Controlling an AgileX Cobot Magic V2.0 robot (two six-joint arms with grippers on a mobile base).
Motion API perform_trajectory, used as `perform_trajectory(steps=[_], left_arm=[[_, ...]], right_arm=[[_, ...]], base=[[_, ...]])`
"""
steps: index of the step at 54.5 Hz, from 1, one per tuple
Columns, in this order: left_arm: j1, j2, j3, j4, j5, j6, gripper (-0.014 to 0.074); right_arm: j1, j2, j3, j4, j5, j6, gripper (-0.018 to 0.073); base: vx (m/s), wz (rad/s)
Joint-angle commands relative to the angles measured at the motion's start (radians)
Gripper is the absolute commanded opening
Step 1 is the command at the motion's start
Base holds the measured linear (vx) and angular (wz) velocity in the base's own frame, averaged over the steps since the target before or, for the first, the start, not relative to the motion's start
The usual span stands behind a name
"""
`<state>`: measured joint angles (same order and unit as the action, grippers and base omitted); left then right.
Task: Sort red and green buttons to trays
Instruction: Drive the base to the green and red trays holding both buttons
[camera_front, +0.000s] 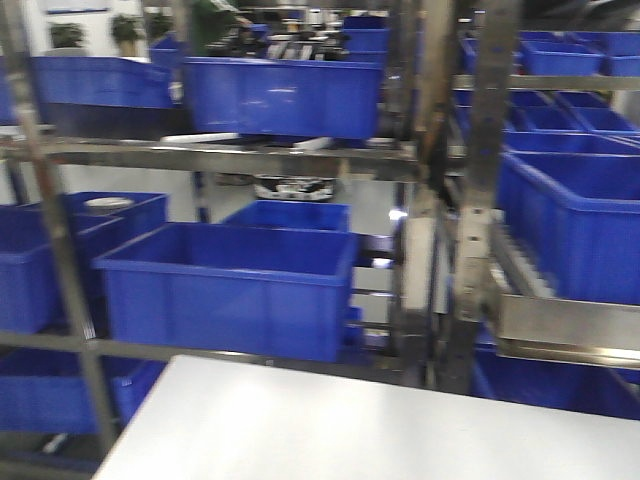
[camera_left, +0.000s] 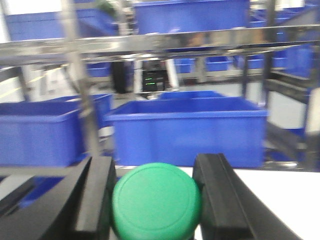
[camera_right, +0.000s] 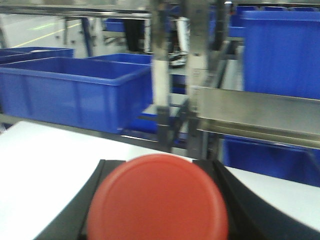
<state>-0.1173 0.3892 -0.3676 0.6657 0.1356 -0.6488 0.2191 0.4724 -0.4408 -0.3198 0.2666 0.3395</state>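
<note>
Buttons held one per arm, ahead of sorting. Steel rack (camera_front: 210, 155) fills the far scene and carries deep blue crates (camera_front: 230, 285); neither tray appears in any view. White tabletop (camera_front: 380, 420) lies near, below the rack. Left gripper (camera_left: 156, 192): jaws drawn narrow onto the green button (camera_left: 156, 205), both black pads touching its cap, which faces the wrist camera. Right gripper (camera_right: 159, 190): jaws likewise clamped on the red button (camera_right: 157, 205). One colour per arm probably lets each button go straight to its matching tray. Bases are hidden beneath the caps, and whether they rest on the tabletop cannot be told.
</note>
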Motion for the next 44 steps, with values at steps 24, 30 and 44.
perform_trajectory(steps=[24, 30, 44], left_arm=[[-0.003, 0.004, -0.038, 0.001, -0.063, -0.007, 0.0003], [-0.003, 0.004, -0.038, 0.001, -0.063, -0.007, 0.0003], [-0.003, 0.004, -0.038, 0.001, -0.063, -0.007, 0.0003]], right_arm=[[-0.001, 0.003, -0.036, -0.011, -0.078, -0.002, 0.0000], [-0.001, 0.003, -0.036, -0.011, -0.078, -0.002, 0.0000], [-0.001, 0.003, -0.036, -0.011, -0.078, -0.002, 0.0000]], base=[[-0.15, 0.74], [-0.16, 0.67], [-0.15, 0.64]])
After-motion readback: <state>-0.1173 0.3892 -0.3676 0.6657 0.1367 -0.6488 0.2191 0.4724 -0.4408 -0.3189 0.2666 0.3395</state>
